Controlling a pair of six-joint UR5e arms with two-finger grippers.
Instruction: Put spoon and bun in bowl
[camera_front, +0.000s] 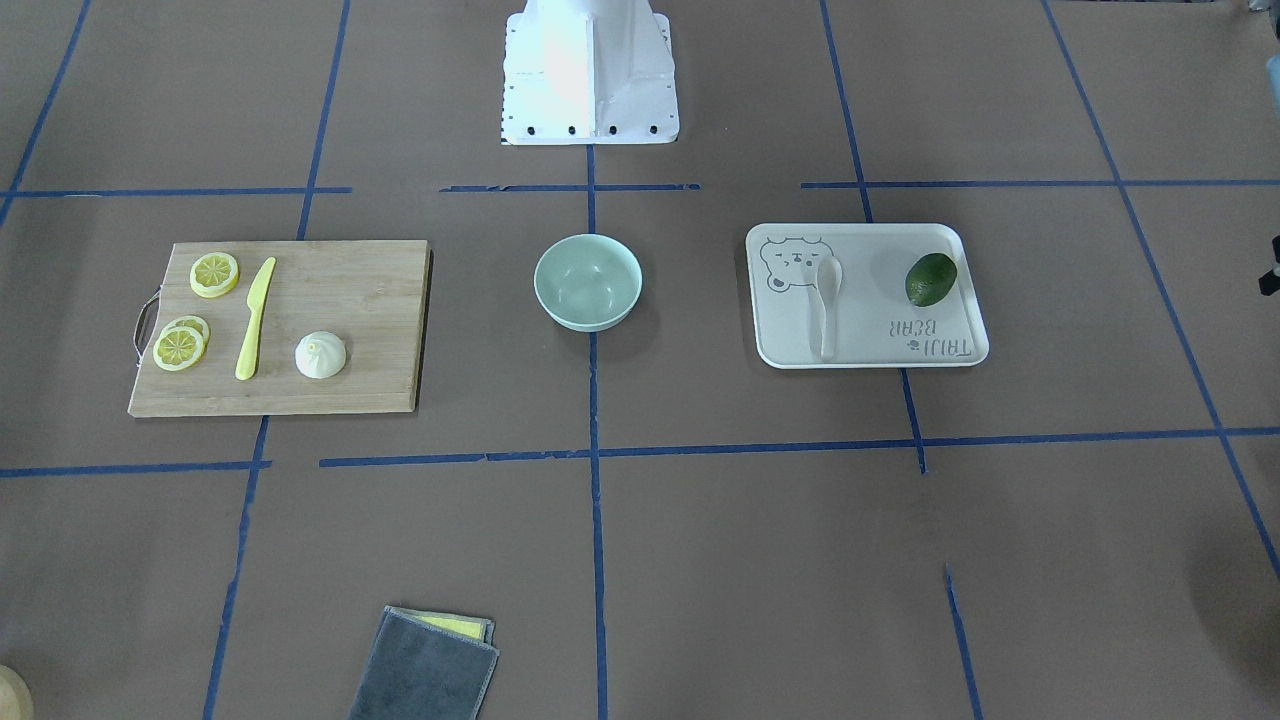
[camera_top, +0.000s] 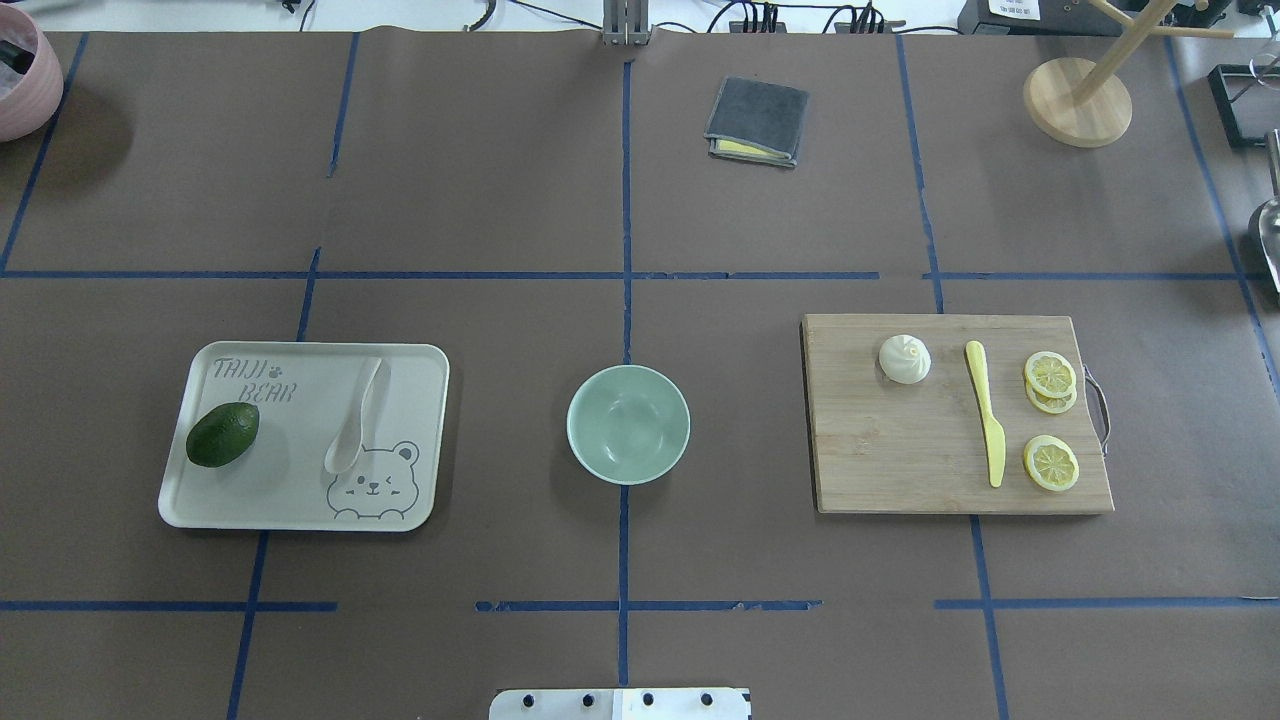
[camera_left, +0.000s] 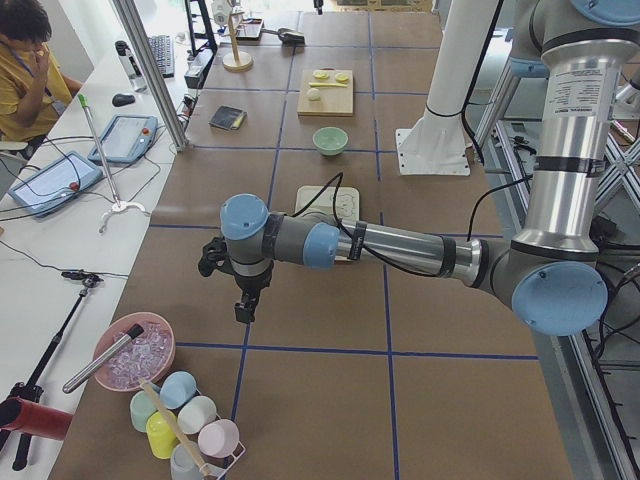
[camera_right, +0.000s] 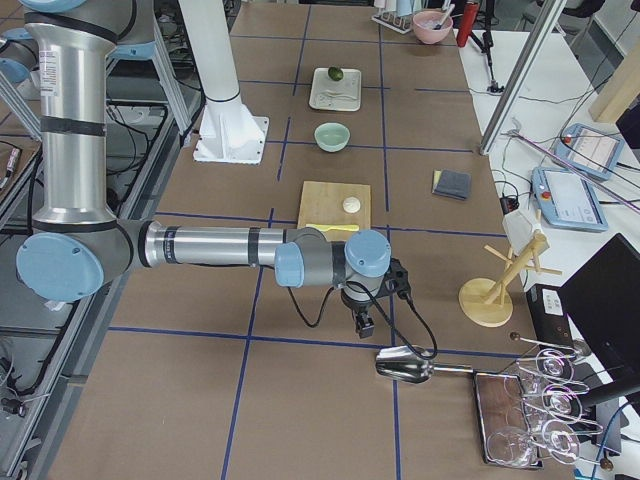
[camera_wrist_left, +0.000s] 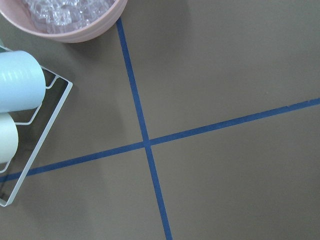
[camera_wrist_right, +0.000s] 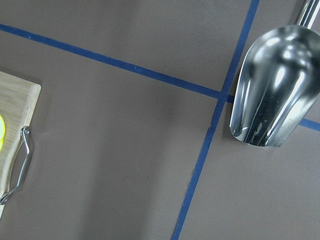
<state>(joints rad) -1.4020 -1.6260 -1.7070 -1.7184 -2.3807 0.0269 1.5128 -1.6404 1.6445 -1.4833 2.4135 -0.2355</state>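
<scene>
The pale spoon (camera_top: 355, 420) (camera_front: 826, 305) lies on the off-white bear tray (camera_top: 290, 470), scoop toward the robot. The white pleated bun (camera_top: 904, 359) (camera_front: 321, 355) sits on the wooden cutting board (camera_top: 900, 450). The mint-green bowl (camera_top: 628, 423) (camera_front: 588, 281) stands empty between them at the table's middle. My left gripper (camera_left: 243, 305) hangs over the table's far left end, and my right gripper (camera_right: 366, 325) over the far right end, the left one far from these things, the right one close to the board. Each is open.
A yellow knife (camera_top: 985, 415) and lemon slices (camera_top: 1050, 375) lie on the board; an avocado (camera_top: 222, 434) on the tray. A folded grey cloth (camera_top: 757, 121) lies farther out. A pink bowl (camera_wrist_left: 70, 20) and cup rack (camera_wrist_left: 20, 100) sit below the left wrist, a metal scoop (camera_wrist_right: 272, 90) below the right.
</scene>
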